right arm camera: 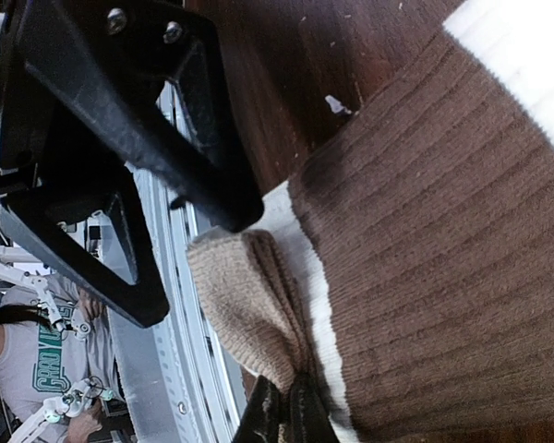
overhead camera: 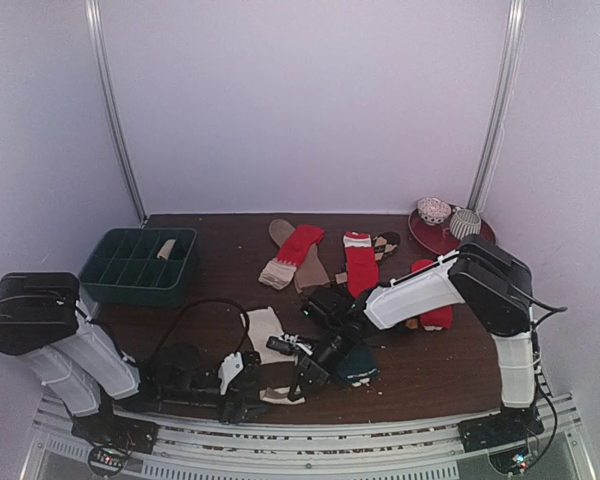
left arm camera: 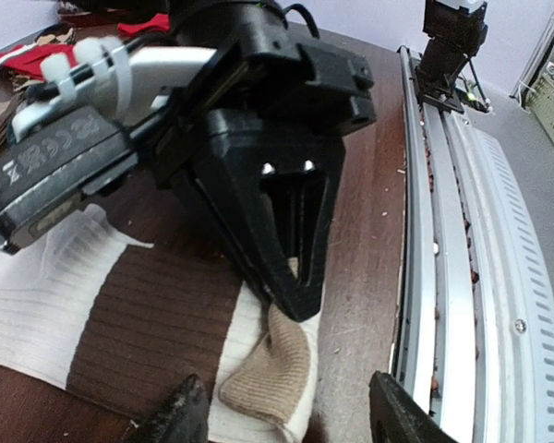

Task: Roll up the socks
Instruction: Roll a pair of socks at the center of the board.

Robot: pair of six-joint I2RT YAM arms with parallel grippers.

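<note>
A cream sock (overhead camera: 265, 328) with a brown band (left arm camera: 157, 323) and a tan toe (left arm camera: 268, 369) lies flat near the table's front edge. My right gripper (right arm camera: 284, 401) is shut on the tan toe (right arm camera: 245, 305), bunching it up; it also shows in the top view (overhead camera: 298, 378) and the left wrist view (left arm camera: 291, 277). My left gripper (left arm camera: 291, 423) is open, its fingers either side of the toe and just in front of it, also in the top view (overhead camera: 255, 392). A dark teal bundle (overhead camera: 358, 365) sits under the right arm. Red socks (overhead camera: 360, 265) and brown socks (overhead camera: 310, 270) lie behind.
A dark green compartment tray (overhead camera: 140, 262) stands at the back left with one pale roll in it. A red plate (overhead camera: 435, 238) with two rolled bundles is at the back right. The metal rail (left arm camera: 443, 240) runs along the table's front edge, close to the toe.
</note>
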